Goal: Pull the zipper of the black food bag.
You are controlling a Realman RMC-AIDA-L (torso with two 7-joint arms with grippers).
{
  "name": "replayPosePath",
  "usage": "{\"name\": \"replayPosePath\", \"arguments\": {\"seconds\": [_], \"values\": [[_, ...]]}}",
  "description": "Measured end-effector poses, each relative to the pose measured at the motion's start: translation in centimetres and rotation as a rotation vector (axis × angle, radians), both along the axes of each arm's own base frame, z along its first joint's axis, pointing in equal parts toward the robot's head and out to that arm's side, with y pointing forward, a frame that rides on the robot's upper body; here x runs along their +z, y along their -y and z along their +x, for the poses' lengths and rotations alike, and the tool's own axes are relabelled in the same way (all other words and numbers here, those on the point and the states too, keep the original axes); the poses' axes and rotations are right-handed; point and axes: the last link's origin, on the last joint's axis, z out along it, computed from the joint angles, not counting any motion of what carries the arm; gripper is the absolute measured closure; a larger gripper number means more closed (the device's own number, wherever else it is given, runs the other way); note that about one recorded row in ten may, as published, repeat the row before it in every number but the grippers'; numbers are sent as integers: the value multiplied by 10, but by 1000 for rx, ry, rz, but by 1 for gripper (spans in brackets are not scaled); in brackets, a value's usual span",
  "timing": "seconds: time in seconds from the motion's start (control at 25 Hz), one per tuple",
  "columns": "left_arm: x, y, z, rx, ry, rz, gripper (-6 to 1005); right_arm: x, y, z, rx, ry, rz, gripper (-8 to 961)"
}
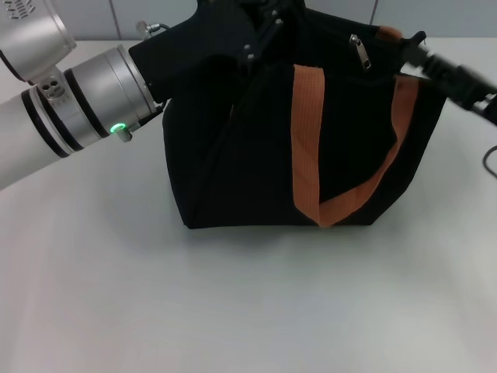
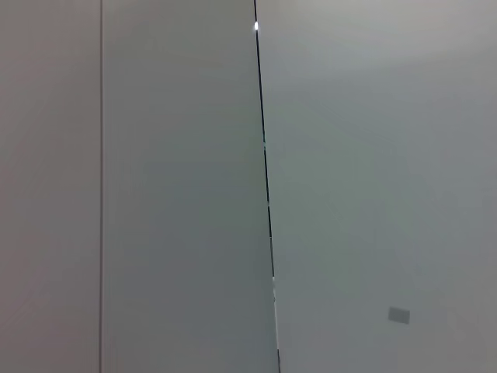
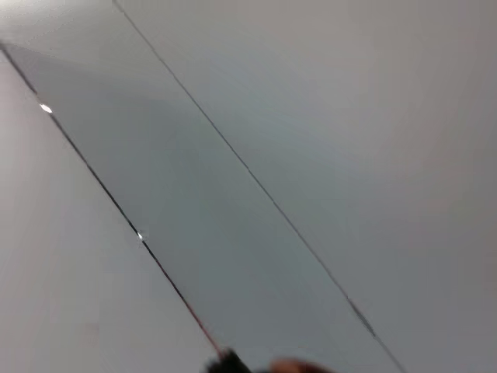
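While the pale worktop (image 1: 155, 311) fills most of the head view, the black food bag (image 1: 256, 155) stands on it toward the far side, right of centre, a boxy tote with an orange-brown strap handle (image 1: 307, 132) looping down its near face. The left arm's silver forearm (image 1: 70, 101) slants in from the near left, and the left gripper (image 1: 233, 31) lies over the bag's top left corner, black on black; whether its fingers are open or closed I cannot tell. The right gripper (image 1: 415, 47) reaches in at the bag's top right edge, its fingers likewise unreadable. The zipper (image 1: 361, 50) hangs as a small silver tab near the bag's top, right of centre. Both wrist views show grey wall panels, the right one also a bit of black and orange-brown at its bottom edge
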Motion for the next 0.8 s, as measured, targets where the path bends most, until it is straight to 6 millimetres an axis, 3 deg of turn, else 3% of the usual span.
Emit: {"name": "replayPosePath", "arguments": {"seconds": [0.16, 0.64, 0.8], "values": [[-1, 0, 0, -2, -1, -3, 873, 3, 11, -7, 104, -8, 114, 954], [-1, 1, 1, -3, 9, -6, 869, -5, 9, -9, 125, 43, 80, 813], [-1, 1, 1, -2, 9, -6, 868, -6, 9, -8, 105, 32, 74, 577]]}}
